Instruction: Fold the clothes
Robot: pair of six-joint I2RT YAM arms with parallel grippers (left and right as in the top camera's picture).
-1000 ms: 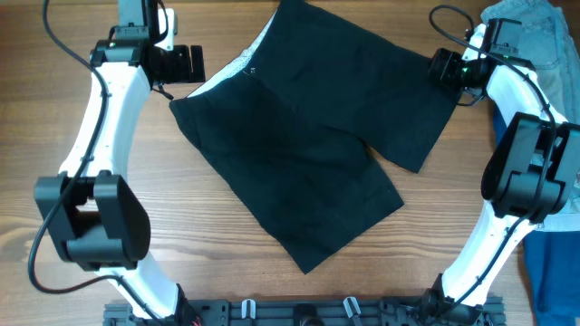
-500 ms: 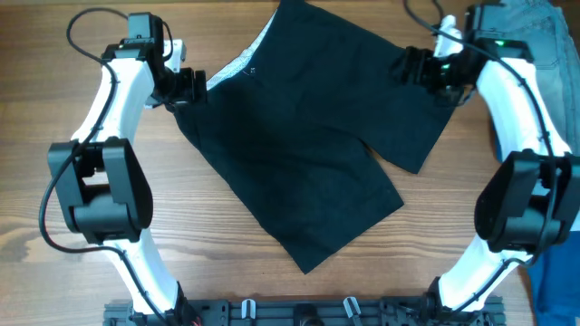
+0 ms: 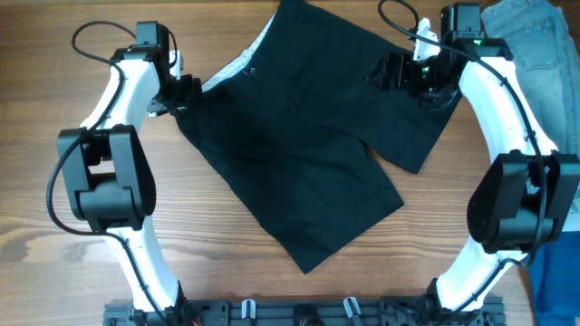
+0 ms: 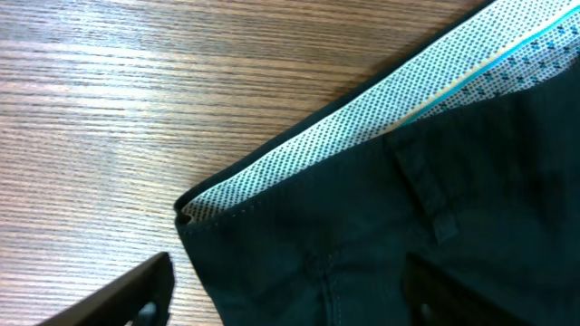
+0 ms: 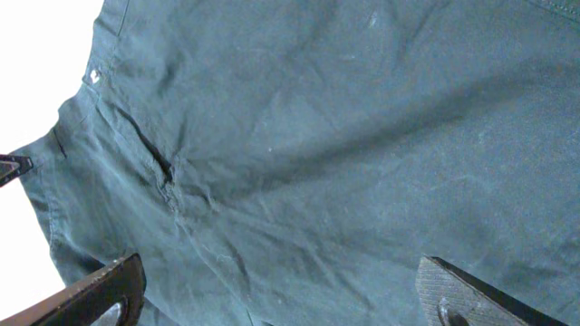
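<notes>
Shorts (image 3: 308, 145): black, spread flat on the wooden table (image 3: 54, 217), mid-frame from overhead. Waist toward the far left; one leg runs toward the near edge, the other toward the right.
Left gripper (image 3: 186, 92): at the waist corner on the shorts' left side. Fingers parted, holding nothing.
Left wrist view only: pale dotted lining (image 4: 362, 136) inside the waistband, with a thin teal stripe. A belt loop (image 4: 426, 195) is stitched below it. The waistband corner lies between the two spread fingers (image 4: 127, 290), with bare wood beside it.
Right gripper (image 3: 391, 71): above the right-hand leg, near its far edge. Released, nothing held.
Right wrist view only: creased cloth with a seam and a short dark slit. Fingers (image 5: 471, 294) stand wide apart at the frame's lower corners. Contact with the cloth: cannot tell.
Overhead only: light blue jeans (image 3: 535, 54) at the far right corner, apart from the shorts. A dark blue garment (image 3: 553, 272) sits at the near right edge, partly behind the right arm.
</notes>
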